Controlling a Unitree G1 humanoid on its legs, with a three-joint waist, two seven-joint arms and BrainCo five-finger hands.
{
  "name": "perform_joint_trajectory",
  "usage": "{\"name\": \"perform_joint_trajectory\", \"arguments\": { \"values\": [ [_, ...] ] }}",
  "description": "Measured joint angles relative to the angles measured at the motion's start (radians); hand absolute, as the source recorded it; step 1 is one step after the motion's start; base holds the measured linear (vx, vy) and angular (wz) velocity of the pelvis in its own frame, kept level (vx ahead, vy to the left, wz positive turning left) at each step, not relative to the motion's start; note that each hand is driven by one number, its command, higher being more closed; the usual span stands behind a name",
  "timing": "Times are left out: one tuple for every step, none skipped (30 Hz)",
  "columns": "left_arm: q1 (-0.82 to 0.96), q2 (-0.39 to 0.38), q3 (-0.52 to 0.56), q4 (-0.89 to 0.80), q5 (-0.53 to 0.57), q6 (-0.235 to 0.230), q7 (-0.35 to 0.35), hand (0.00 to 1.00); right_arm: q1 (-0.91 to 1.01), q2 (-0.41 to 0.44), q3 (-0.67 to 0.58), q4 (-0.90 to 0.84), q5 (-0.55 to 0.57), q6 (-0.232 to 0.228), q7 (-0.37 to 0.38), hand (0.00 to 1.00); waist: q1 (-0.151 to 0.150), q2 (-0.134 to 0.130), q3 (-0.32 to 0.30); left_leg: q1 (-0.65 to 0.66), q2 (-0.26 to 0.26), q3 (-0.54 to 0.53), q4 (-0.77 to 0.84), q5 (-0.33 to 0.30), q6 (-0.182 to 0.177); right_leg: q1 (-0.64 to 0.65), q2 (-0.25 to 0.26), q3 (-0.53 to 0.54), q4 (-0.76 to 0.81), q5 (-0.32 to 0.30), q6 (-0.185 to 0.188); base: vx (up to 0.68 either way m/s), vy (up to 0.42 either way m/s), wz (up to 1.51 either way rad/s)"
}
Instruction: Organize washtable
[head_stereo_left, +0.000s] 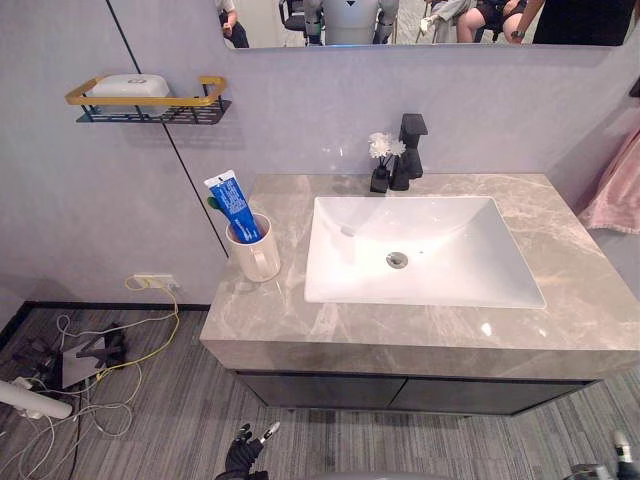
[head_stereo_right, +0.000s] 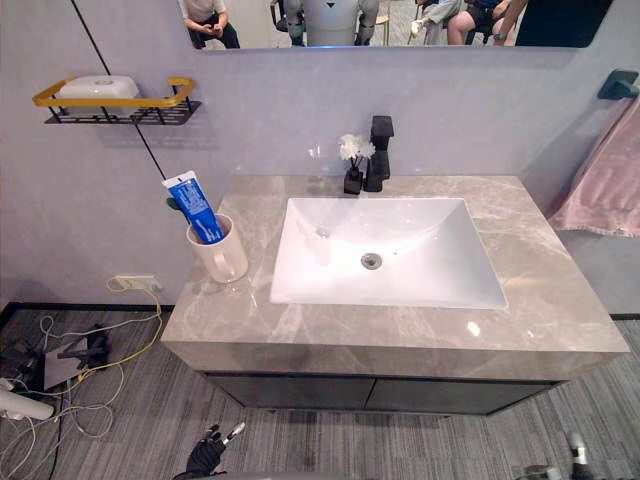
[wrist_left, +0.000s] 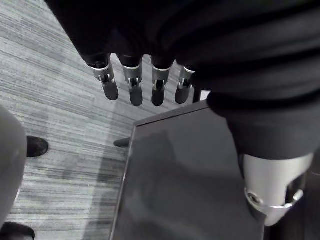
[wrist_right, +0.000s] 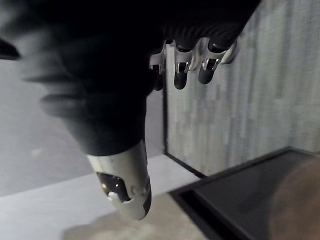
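Cup (head_stereo_left: 256, 250): likely ceramic, stiff, slick, breakable; grasp round body.
Toothpaste (head_stereo_left: 233, 207): light, soft.
Left hand (wrist_left: 134, 82): fingers relaxed, empty.
Right hand (wrist_right: 181, 74): relaxed, empty.

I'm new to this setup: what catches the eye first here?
The white sink set in the grey marble washtable draws the eye first, with a black faucet and a small vase of white flowers behind it. On the washtable's left stands a cream mug holding a blue toothpaste tube; a pink towel hangs at the right.
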Motion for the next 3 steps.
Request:
{"name": "perform_joint_trajectory", "arguments": {
  "values": [
    [0.000,0.000,0.000,0.000,0.000,0.000,0.000,0.00,-0.001,0.001,0.013,0.016,0.000,0.007,0.011,0.00,0.002,0.000,0.000,0.001,0.000,-0.001,0.000,0.000,0.000,0.002,0.000,-0.002,0.000,0.000,0.000,-0.01,0.009,0.05],
    [0.000,0.000,0.000,0.002,0.000,0.000,0.000,0.00,-0.003,0.002,0.036,0.050,-0.001,0.012,0.031,0.00,0.006,0.000,0.000,0.006,0.000,-0.001,-0.001,-0.001,-0.001,0.008,0.000,-0.004,-0.001,0.000,0.000,-0.01,0.009,0.03],
    [-0.001,0.000,0.000,0.005,-0.001,0.000,0.000,0.00,-0.004,0.004,0.053,0.081,-0.002,0.019,0.051,0.00,0.011,0.000,0.000,0.010,0.000,-0.001,-0.001,-0.002,-0.003,0.012,0.000,-0.003,-0.001,0.000,0.000,0.00,0.000,0.00]
  ]
}}
